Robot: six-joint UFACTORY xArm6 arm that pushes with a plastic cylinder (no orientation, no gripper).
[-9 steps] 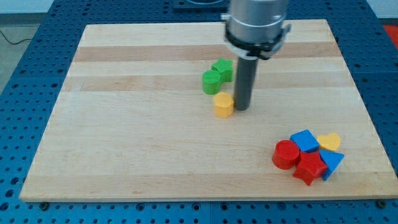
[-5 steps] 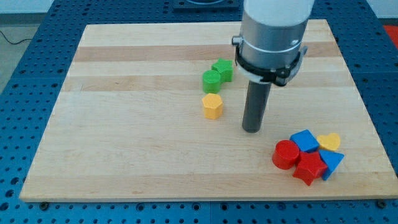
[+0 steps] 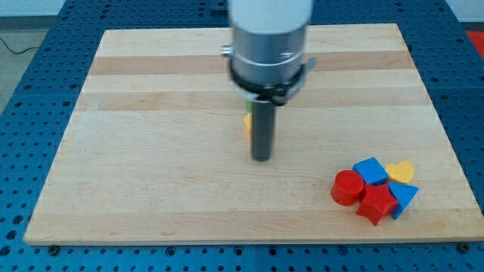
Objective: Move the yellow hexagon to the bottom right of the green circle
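Observation:
The arm's grey body and dark rod stand over the middle of the board. My tip (image 3: 261,158) rests on the wood just below the yellow hexagon (image 3: 246,126), of which only a thin left sliver shows beside the rod. The green circle is almost wholly hidden behind the arm; a tiny green sliver (image 3: 246,108) shows above the yellow one. I cannot tell whether the tip touches the hexagon.
A cluster sits at the board's bottom right: a red cylinder (image 3: 347,187), a blue cube (image 3: 370,170), a red block (image 3: 376,203), a blue triangle (image 3: 405,196) and a yellow heart-like block (image 3: 401,171). The wooden board (image 3: 151,151) lies on a blue perforated table (image 3: 23,113).
The arm has swung left from the right of the hexagon to in front of it, now covering the green blocks and most of the hexagon. The hexagon had slid slightly left and down earlier.

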